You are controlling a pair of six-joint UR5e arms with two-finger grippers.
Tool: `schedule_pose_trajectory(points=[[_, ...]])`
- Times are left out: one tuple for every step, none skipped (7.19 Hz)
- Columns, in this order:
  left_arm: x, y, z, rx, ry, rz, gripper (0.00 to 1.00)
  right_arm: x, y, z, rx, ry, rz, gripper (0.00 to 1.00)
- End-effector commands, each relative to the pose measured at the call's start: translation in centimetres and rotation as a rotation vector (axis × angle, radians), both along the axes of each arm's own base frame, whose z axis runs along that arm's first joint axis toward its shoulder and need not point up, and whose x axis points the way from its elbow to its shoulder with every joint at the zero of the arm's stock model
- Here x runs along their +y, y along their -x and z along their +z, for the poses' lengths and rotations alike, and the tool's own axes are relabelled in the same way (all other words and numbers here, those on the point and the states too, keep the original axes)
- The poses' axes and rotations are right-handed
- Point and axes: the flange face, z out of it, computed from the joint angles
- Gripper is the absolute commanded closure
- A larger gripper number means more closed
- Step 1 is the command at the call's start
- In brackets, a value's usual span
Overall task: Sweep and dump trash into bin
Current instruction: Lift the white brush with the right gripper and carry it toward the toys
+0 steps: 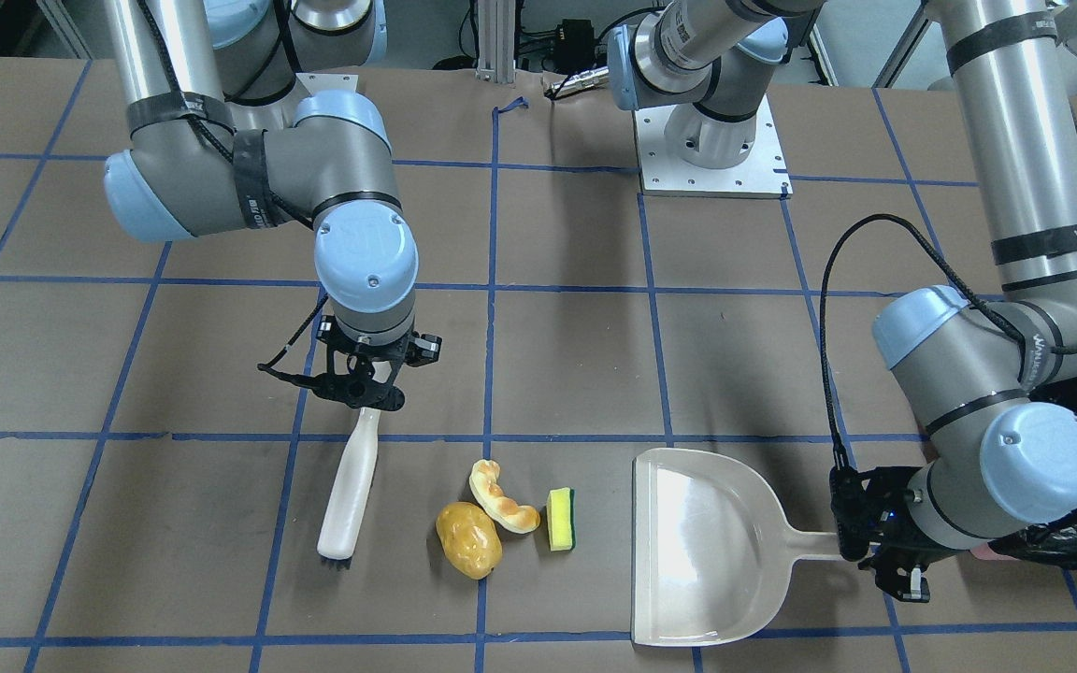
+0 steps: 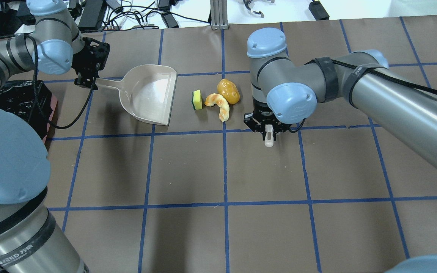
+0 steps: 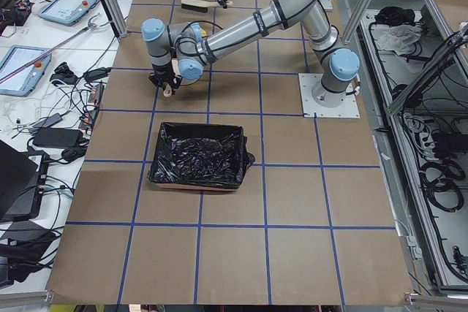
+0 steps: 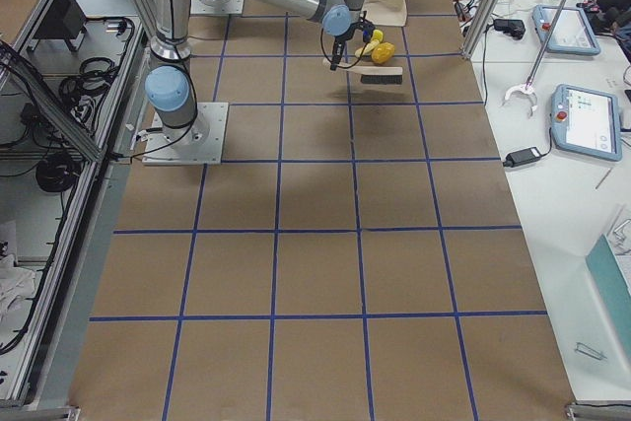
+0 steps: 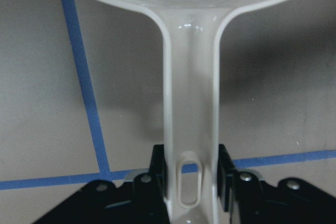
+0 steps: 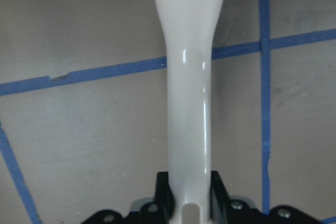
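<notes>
The trash lies in a row on the table: a golden-brown potato lump (image 1: 468,539), a curved tan bread piece (image 1: 502,497) and a yellow sponge with a green edge (image 1: 560,520). My right gripper (image 1: 368,388) is shut on the handle of a white brush (image 1: 349,491), whose bristles hang above the table to one side of the trash. My left gripper (image 1: 861,551) is shut on the handle of the cream dustpan (image 1: 702,547), whose open mouth faces the sponge from the other side. The bin (image 3: 199,155), lined with a black bag, stands beside my left arm.
The table is brown paper with a blue tape grid. The bin's black bag also shows at the left edge of the overhead view (image 2: 17,102). The right arm's base plate (image 1: 709,140) is at the back. Cables and tablets lie beyond the table's far edge.
</notes>
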Motion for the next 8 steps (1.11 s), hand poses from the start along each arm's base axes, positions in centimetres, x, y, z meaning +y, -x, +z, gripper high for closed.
schedule_pose_trajectory(points=[[0.0, 0.1, 0.3, -0.002, 0.004, 0.0, 0.84, 0.6, -2.4, -0.6, 0.023, -0.058, 0.026, 0.99], [0.0, 0.1, 0.3, -0.001, 0.004, 0.0, 0.84, 0.4, -4.3, -0.6, 0.049, -0.091, 0.053, 1.0], [0.1, 0.1, 0.5, -0.003, 0.007, 0.002, 0.83, -0.6, -5.9, -0.7, 0.072, -0.089, 0.035, 1.0], [0.1, 0.1, 0.6, -0.006, 0.007, 0.005, 0.83, -1.3, -6.2, -1.3, 0.078, -0.092, 0.02, 1.0], [0.1, 0.3, 0.6, -0.008, 0.007, 0.008, 0.82, -1.3, -6.3, -1.2, 0.078, -0.086, -0.005, 1.0], [0.1, 0.5, 0.6, -0.018, 0.007, 0.022, 0.82, -1.1, -7.0, -1.2, 0.074, -0.076, -0.012, 1.0], [0.1, 0.8, 0.6, -0.044, 0.001, 0.025, 0.82, -0.9, -7.3, -1.3, 0.075, -0.072, -0.032, 1.0], [0.1, 0.8, 0.4, -0.044, -0.002, 0.025, 0.82, -1.0, -7.7, -1.1, 0.061, -0.07, -0.037, 1.0]])
